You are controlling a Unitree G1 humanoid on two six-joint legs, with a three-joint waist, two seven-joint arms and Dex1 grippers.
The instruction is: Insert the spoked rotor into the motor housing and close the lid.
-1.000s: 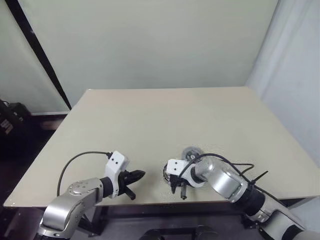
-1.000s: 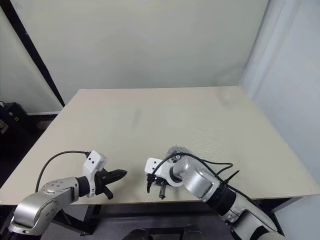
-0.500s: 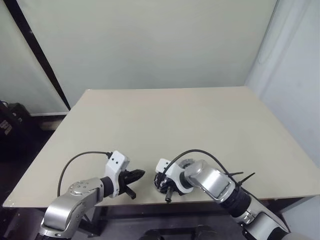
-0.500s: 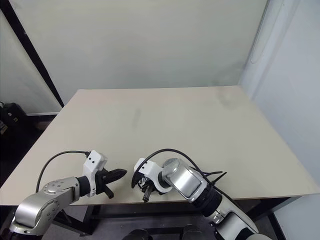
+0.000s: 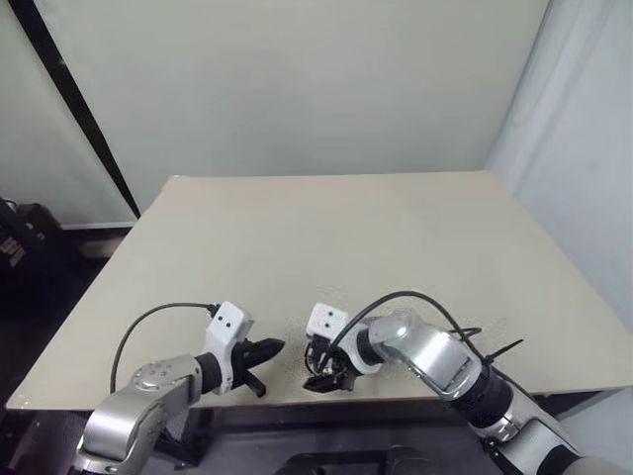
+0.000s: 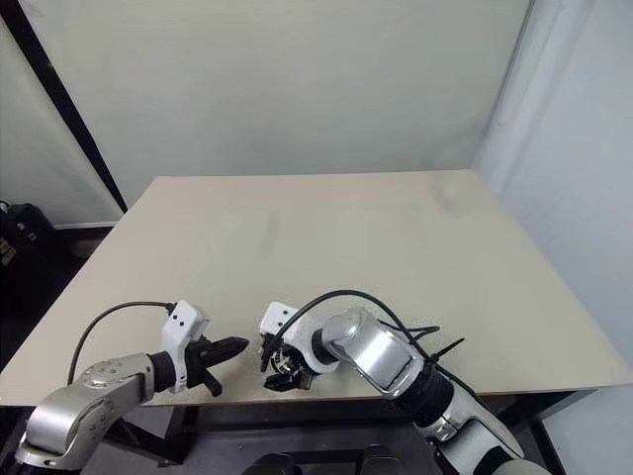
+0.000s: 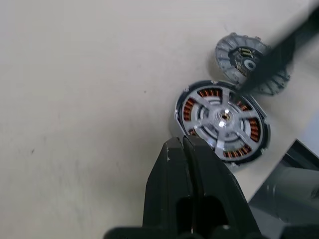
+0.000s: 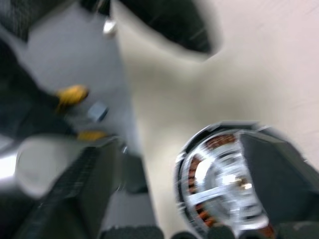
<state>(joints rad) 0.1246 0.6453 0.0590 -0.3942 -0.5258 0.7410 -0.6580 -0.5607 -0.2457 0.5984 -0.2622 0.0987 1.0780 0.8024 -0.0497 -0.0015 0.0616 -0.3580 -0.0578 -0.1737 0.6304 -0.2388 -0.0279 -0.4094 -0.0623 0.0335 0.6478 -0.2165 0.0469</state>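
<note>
Rotor (image 7: 222, 118) already sits inside the housing (image 7: 188, 108), copper windings showing between its spokes, near the front edge of the tabletop (image 5: 326, 247). We judge the lid (image 7: 249, 62) is what remains: it lies flat just beside the housing, on the side away from our left end effector (image 7: 182, 145). The right end effector (image 5: 318, 378) hangs directly over the rotor with its fingers spread, nothing between them, so it is the nearer one. Our left end effector is pressed together, empty, pointing at the housing from close by.
</note>
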